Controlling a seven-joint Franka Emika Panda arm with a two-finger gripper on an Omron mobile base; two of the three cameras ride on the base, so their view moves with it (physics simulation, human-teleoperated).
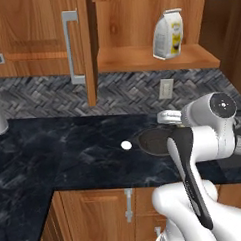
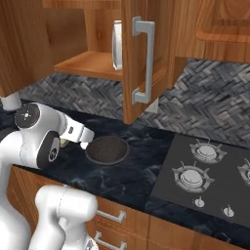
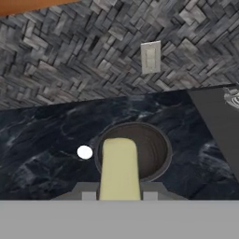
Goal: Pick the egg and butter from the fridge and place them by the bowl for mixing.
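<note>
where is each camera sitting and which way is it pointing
Left base view: behind the arm on its left, facing forward and down at the counter, egg and bowl; the white arm rises lower right.
Right base view: behind on the right, facing the bowl and stove; the arm rises lower left.
Hand view: on the hand, looking along the claw, shut on the butter, over the bowl toward the backsplash.
All three share the bowl.

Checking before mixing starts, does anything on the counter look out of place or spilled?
Nothing spilled or damaged. The egg lies loose on the counter left of the bowl, nothing stopping a roll. The claw holds the butter.
</note>
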